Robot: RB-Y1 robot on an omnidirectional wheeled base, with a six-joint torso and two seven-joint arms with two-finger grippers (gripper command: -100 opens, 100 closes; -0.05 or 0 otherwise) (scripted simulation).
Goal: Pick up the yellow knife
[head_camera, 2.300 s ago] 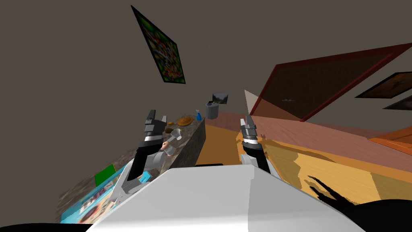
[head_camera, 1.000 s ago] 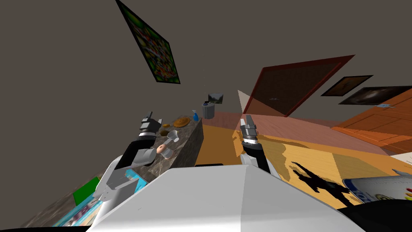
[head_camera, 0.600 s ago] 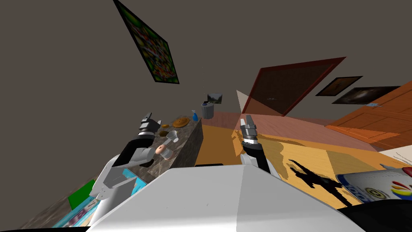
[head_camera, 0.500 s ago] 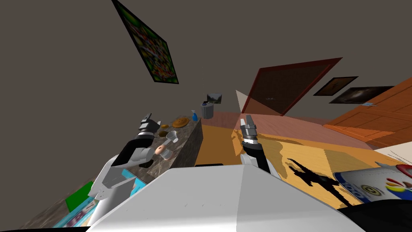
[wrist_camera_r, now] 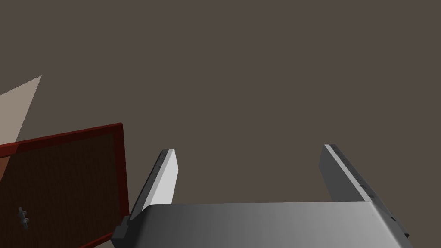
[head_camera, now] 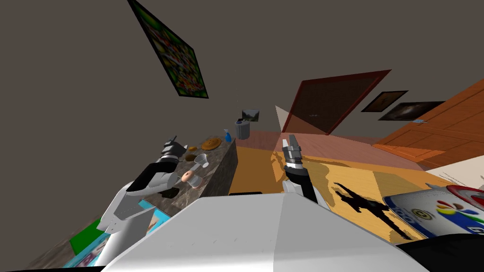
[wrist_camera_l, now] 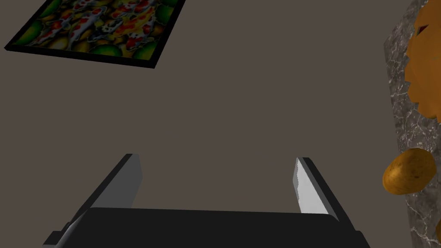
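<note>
— So, where is the left gripper (wrist_camera_l: 215, 159)?

— Above the marbled stone counter (head_camera: 226, 172), on the side next to the grey-brown wall. Its two fingers are spread wide apart, with only bare wall between them.

— What lies closest to it?

— A brown potato (wrist_camera_l: 409, 171) on the counter's edge, just off to one side of the fingers. Past it is a flat orange-brown round with a scalloped rim (wrist_camera_l: 424, 64), lying apart from the potato.

— And nearer the robot?

— A clear glass cup (head_camera: 202, 160), and just beside it a small pink and white thing (head_camera: 188, 177) that I cannot name. Both sit beside the left forearm.

— What about the far end of the counter?

— A blue spray bottle (head_camera: 228, 136) stands there, with a grey bin (head_camera: 242, 129) close behind it. A koi painting (head_camera: 168, 47) hangs on the wall above the counter.

— And the near end?

— A flat green thing (head_camera: 82, 238) lies there, next to something teal and printed (head_camera: 87, 257).

— What is the right gripper (wrist_camera_r: 248, 148) doing?

— It is held up over the wooden floor (head_camera: 255, 170), to the right of the counter and well apart from the left one. Its fingers are apart too, with nothing between them.

— And the yellow knife?

— I cannot tell where it lies.
</note>
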